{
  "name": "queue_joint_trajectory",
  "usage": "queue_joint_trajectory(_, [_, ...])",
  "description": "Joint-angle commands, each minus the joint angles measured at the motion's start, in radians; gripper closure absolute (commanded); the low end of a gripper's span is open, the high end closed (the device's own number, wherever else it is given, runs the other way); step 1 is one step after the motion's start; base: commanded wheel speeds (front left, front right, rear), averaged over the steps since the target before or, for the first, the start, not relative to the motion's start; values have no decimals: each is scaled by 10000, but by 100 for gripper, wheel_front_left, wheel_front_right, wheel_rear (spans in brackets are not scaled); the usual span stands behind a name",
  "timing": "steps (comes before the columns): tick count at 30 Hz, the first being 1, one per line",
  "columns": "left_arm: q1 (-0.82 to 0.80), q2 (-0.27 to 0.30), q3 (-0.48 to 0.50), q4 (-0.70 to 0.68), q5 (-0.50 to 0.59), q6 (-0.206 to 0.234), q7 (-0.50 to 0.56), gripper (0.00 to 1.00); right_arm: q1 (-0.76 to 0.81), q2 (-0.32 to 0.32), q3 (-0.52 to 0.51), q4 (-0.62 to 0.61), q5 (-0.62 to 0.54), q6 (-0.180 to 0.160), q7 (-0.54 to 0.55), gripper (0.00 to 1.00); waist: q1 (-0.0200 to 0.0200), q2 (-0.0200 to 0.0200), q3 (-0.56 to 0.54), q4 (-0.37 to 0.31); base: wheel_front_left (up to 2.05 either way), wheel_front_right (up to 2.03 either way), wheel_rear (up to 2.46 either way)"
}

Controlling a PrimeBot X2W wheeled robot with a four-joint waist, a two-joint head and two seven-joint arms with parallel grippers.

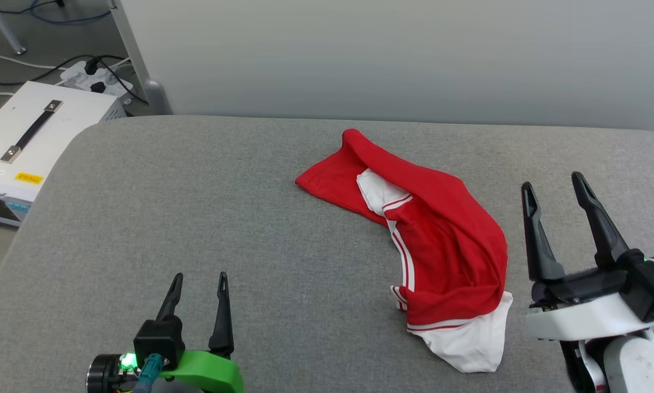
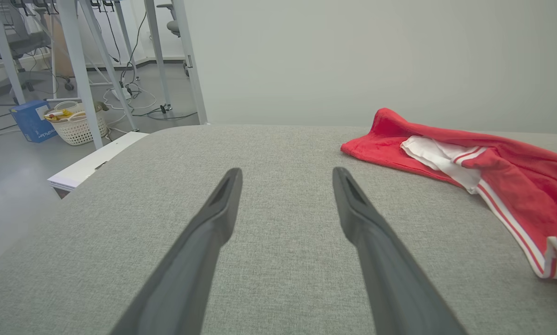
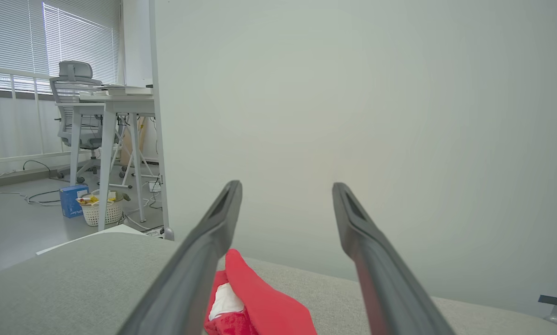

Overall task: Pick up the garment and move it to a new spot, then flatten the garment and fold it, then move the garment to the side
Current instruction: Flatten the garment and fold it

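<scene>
L gripper low over grey pad, R gripper higher beside garment, both jaws wide apart, empty.

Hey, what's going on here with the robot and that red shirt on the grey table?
A two-armed robot faces a red and white shirt lying bunched up on the grey padded table. Nothing is holding the shirt. The right gripper is open just to the shirt's right, and the left gripper is open over bare table well to its left. The shirt has not yet been flattened or folded.
</scene>
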Motion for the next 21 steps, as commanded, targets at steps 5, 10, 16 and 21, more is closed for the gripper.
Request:
queue_joint_trajectory(5, [38, -61, -33, 15, 80, -59, -57, 0, -916, -1974, 1678, 562, 861, -9, 40, 0, 0, 0, 69, 41, 0, 0, 0])
queue_joint_trajectory(10, [44, -63, -36, 19, 38, 4, -57, 0, -1472, -3872, 3099, 390, 2360, -9, 1922, 0, 0, 0, 66, 140, 0, 0, 0])
queue_joint_trajectory(16, [80, -65, -61, -28, -41, 92, -57, 0, -1852, -5581, 4086, -594, 3929, -9, 4773, 0, 0, 0, 130, 129, 0, 0, 0])
queue_joint_trajectory(21, [-55, -65, -121, -79, -77, 133, -57, 0, -1990, -6467, 4917, -1022, 4984, -9, 7415, 0, 0, 0, 342, 162, 0, 0, 0])
